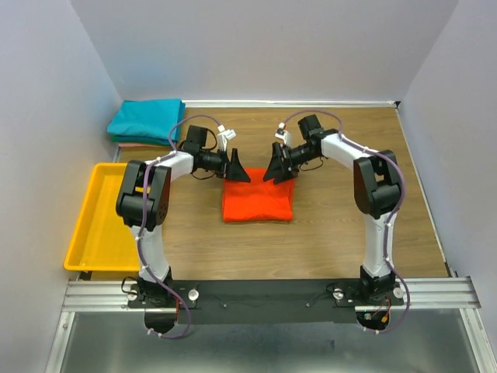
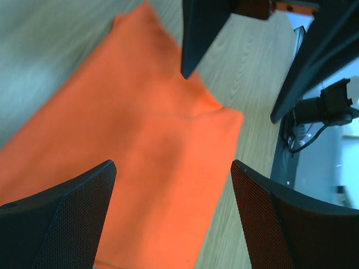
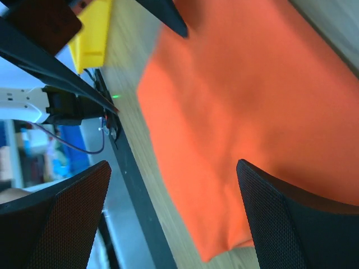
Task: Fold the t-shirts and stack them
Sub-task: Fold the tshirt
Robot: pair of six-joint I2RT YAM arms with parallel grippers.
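Observation:
The orange-red t-shirt (image 1: 258, 200) lies folded into a rectangle on the table's middle. It fills the left wrist view (image 2: 140, 151) and the right wrist view (image 3: 252, 106). My left gripper (image 1: 237, 168) is open and empty above the shirt's far left corner. My right gripper (image 1: 277, 169) is open and empty above its far right corner. The teal t-shirt (image 1: 146, 119) lies folded at the far left, on a pale pink t-shirt (image 1: 128, 142) of which only an edge shows.
A yellow plastic tray (image 1: 99, 218) sits at the left edge of the table (image 1: 349, 233). White walls close the back and both sides. The black base rail (image 1: 272, 294) runs along the near edge.

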